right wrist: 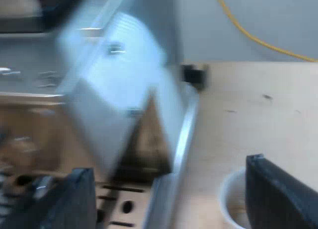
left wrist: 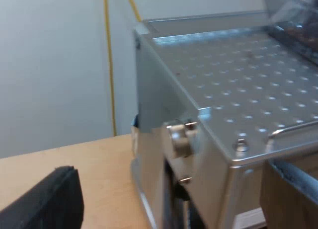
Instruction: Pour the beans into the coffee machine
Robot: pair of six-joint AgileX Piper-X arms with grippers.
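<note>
The espresso machine is close under my left gripper, its perforated metal top facing me. The clear bean hopper stands at the far end of that top. My left gripper is open, one black finger over the wooden table beside the machine, with nothing held. My right gripper is open and empty beside the machine's silver body, above the slotted drip tray. A white round-rimmed cup stands on the table against one right finger; what is in it I cannot tell.
The wooden table runs to a pale wall. A yellow cable hangs down the wall behind the machine. A small black part sits at the machine's far edge. A metal knob sticks out near the machine's upper corner.
</note>
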